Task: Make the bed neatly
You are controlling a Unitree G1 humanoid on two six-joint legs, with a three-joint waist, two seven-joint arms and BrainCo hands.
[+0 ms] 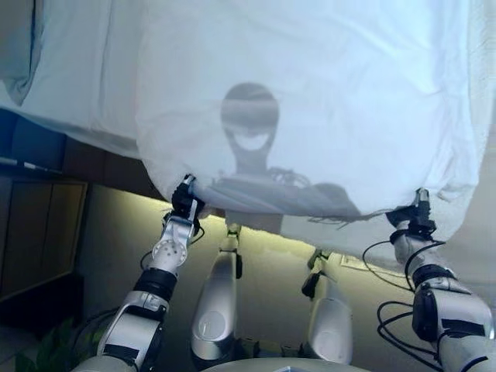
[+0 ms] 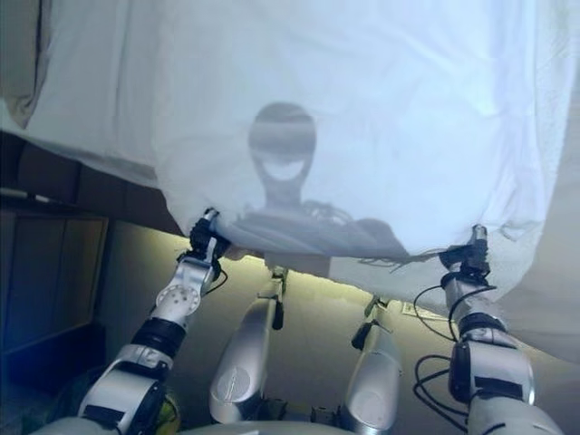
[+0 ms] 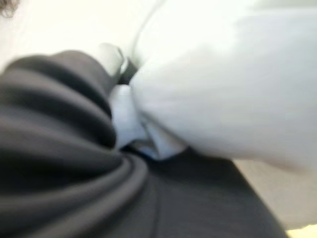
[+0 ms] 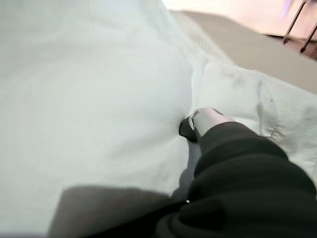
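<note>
Holding up a big white duvet (image 1: 310, 101) by its near edge, both hands are raised in front of the head camera. That duvet is the landmark for everything else: it fills nearly the whole upper part of the eye views, spread wide and draped over the bed (image 1: 70, 85), whose white sheet shows off to the left of it.

Left hand (image 1: 184, 198) is at the duvet's lower left corner, fingers bunched into the fabric. Its wrist view shows white cloth gathered right against the dark ribbed cover, so it looks clamped on the duvet edge.

Right hand (image 2: 471, 256) is at the lower right corner of the duvet. Its wrist view shows a finger (image 4: 210, 119) pressed into a fold of cloth, with creases radiating out from that spot, so it's pinching the duvet too.

Below the duvet's hanging edge there's a pale floor (image 1: 271, 256), and a dark wooden cabinet (image 1: 39, 232) sits below and left of the duvet.
</note>
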